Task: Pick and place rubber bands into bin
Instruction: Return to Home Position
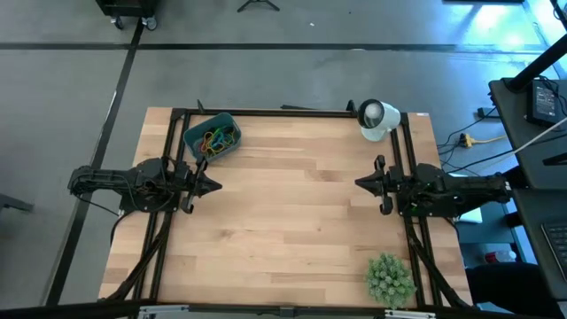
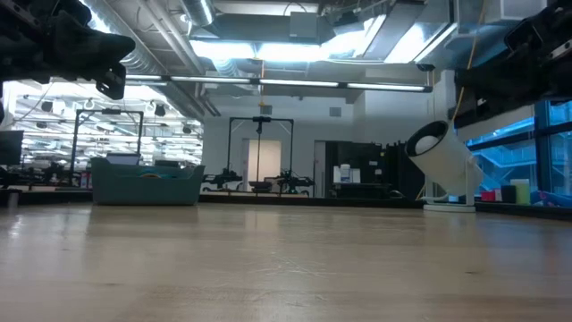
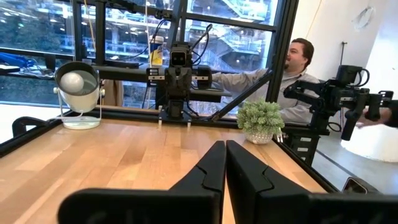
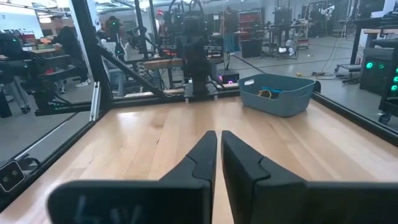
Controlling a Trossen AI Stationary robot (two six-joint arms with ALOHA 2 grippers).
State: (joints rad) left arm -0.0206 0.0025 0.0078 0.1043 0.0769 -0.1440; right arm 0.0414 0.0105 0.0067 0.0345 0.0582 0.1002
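The left gripper (image 1: 213,184), empty with fingers pressed together, hangs just short of the bin (image 1: 193,133) holding the rubber bands (image 1: 218,138), while the right gripper (image 1: 361,183), likewise closed and empty, faces it from well across the table (image 1: 292,221).

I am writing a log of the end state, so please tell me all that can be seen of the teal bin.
The bin is a small teal-blue rectangular tub, plastic by its look, with rounded corners and low walls. It stands upright and open on the wooden table, in the corner beside the left arm, slightly askew. Inside lies a tangle of rubber bands in green, red, orange and yellow. Only the table touches it from outside; the left tool hangs nearby, shut, not holding it.
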